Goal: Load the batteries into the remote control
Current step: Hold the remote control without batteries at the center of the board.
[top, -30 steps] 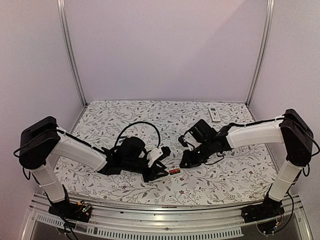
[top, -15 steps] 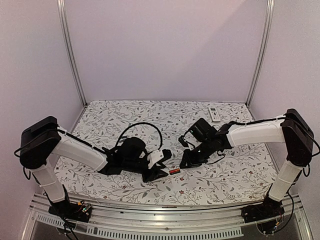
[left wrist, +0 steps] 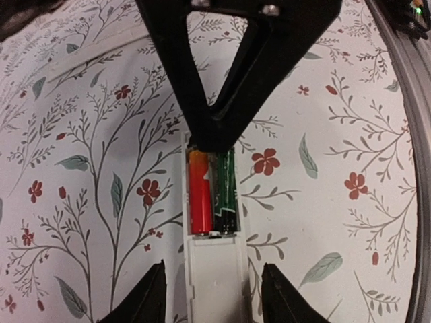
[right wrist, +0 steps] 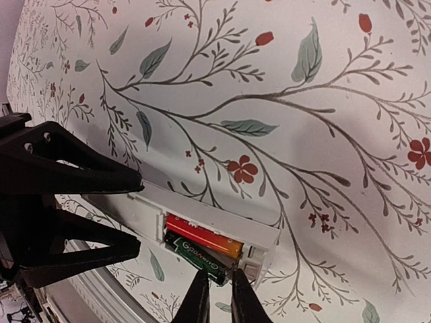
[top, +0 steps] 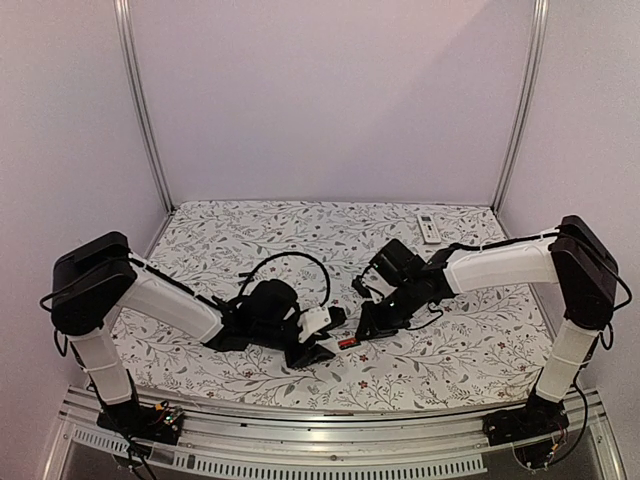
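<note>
Two batteries, one orange-red and one green-black, lie side by side in the open compartment of the white remote control, which lies flat on the floral cloth near the front edge. The right gripper is pinched nearly closed with nothing between its tips, which sit at the end of the green-black cell. The left gripper stands wide, straddling the remote body without clamping it.

Risks:
- With that side loose, a push from the right tips could slide or spin the remote.
- Prying at the cell end could pop it out.

Polarity can't be told. A second remote lies well apart at the back.
</note>
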You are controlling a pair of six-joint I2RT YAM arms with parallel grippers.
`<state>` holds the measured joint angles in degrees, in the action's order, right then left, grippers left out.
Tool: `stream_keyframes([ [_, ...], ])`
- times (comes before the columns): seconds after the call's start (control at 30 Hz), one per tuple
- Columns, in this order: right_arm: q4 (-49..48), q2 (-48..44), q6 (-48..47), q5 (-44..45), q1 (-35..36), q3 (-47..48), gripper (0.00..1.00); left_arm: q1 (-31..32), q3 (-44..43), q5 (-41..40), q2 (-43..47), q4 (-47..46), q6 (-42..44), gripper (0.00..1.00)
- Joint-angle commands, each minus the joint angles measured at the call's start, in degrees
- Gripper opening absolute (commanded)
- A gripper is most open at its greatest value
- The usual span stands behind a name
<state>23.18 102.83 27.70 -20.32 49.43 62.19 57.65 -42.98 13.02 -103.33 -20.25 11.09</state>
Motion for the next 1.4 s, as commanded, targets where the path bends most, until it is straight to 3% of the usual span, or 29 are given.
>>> stream_keyframes([
  [0.0, 0.8, 1.0, 0.6, -0.3, 0.4, 0.8, 0.11, 0.4, -0.6, -1.6, -1.8, 0.9, 0.6, 0.48],
  [0.77, 0.1, 1.8, 1.4, -1.3, 0.8, -0.1, 0.05, 1.8, -1.4, -2.9, -4.2, 0.8, -0.5, 0.30],
  [1.37, 3.0, -0.6, 1.8, 2.1, 0.7, 0.9, 0.11, 3.4, -1.3, -5.2, -4.4, 2.5, 0.3, 0.23],
])
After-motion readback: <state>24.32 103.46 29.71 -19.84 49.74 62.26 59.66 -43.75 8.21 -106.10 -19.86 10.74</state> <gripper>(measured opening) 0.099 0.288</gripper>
